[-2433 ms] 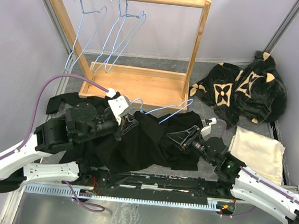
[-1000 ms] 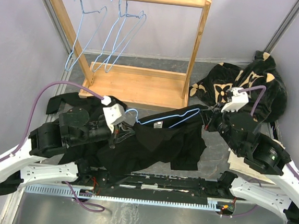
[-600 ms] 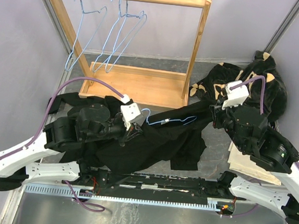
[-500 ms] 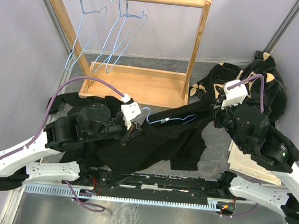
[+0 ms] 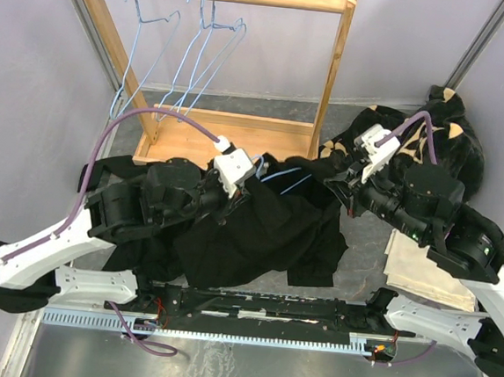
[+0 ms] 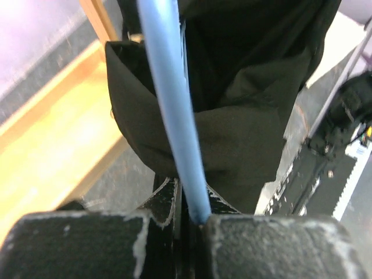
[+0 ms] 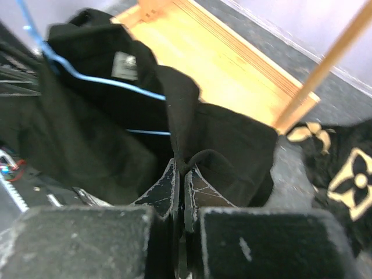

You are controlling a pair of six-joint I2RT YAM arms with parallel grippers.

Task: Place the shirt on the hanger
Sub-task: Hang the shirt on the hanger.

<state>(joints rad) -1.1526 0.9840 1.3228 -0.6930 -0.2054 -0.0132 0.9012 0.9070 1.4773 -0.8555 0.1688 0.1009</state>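
shirt (image 5: 262,229) – I see plain black cloth, white collar tag (image 7: 123,65) showing, bunched and lifted mid-scene, lower folds trailing near | hanger (image 5: 281,174) – I see thin light-blue wire, tilted, threaded into shirt's far upper part

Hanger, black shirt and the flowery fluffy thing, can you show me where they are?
hanger (image 6: 174,116): left wrist view, on its blue wire.
shirt (image 5: 257,233): top view, middle of the drooping cloth.
flowery plush garment (image 5: 462,163): top view, its black right side.

No readable text, white tag (image 7: 123,65) on shirt (image 7: 81,139) blurred
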